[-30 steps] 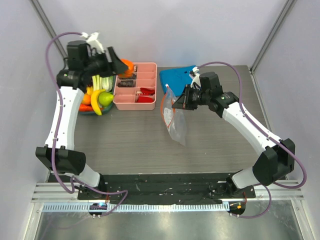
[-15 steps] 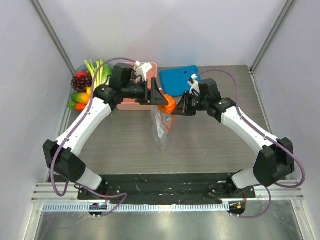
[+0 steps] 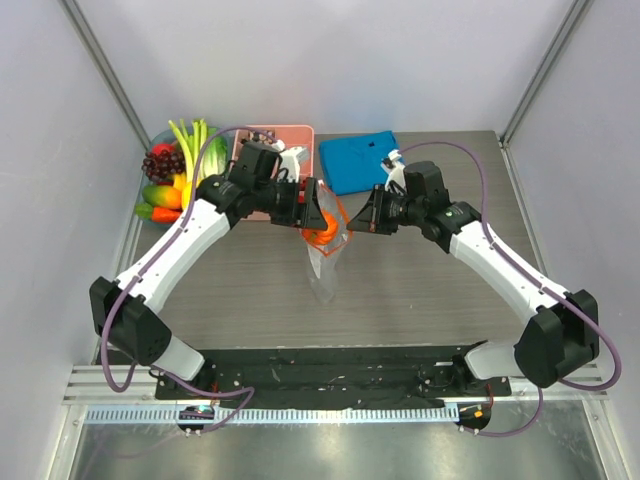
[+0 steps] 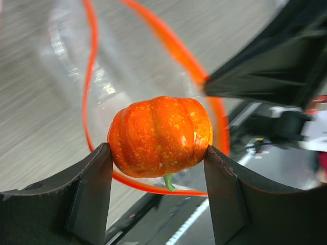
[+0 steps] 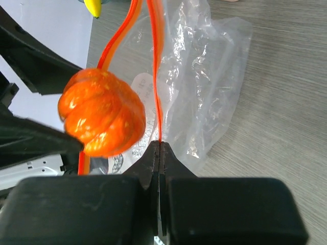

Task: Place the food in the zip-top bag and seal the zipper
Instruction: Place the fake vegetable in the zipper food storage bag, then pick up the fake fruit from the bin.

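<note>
Pumpkin (image 3: 320,236) sits lower overhead than a moment ago, now at the zip-top bag (image 3: 323,278) mouth. Your left gripper (image 4: 157,153) clamps it inside the zipper (image 4: 91,81) loop. Your right gripper (image 5: 159,153) pinches that strip tight; letting the fruit drop looks next.

— How much of the zip-top bag (image 3: 322,270) shows from above?
— Its mouth sits behind the left pincer (image 3: 316,222) and the pumpkin (image 3: 322,237); the print is too small to read.
— And the zipper (image 5: 157,76)?
— In the right wrist view it runs off the top edge, and its near end vanishes between the right pincer's (image 5: 159,150) pressed fingers. A banana (image 5: 93,7) is cut off up there too.
— The pink tray (image 3: 300,135)?
— Mostly behind the left arm (image 3: 190,240); contents cannot be told. The left wrist view's right side is dark blur.
</note>
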